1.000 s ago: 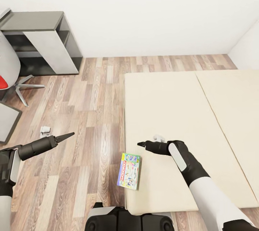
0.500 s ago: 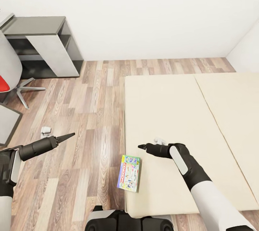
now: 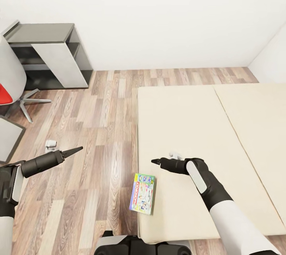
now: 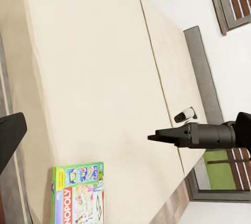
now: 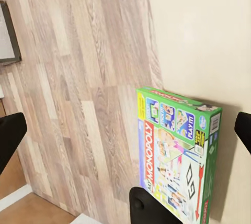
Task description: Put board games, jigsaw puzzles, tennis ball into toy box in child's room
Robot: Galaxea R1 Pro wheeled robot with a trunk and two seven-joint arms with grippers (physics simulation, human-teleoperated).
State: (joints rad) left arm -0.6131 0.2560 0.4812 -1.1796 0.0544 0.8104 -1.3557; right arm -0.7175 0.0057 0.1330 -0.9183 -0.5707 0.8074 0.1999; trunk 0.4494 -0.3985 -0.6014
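Overhanging the bed (image 3: 190, 119) edge, the board game (image 5: 178, 153) reads "Monopoly".

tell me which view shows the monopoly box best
The right wrist view: the Monopoly box is large, its lettering readable, lying at the bed edge. The head view shows it small; the left wrist view cuts it off at the frame edge.

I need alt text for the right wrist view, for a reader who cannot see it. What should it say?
A green and white Monopoly board game lies flat at the edge of the beige bed, overhanging the wood-plank floor. The right gripper's dark fingertips frame the picture at both sides, spread wide apart and touching nothing.
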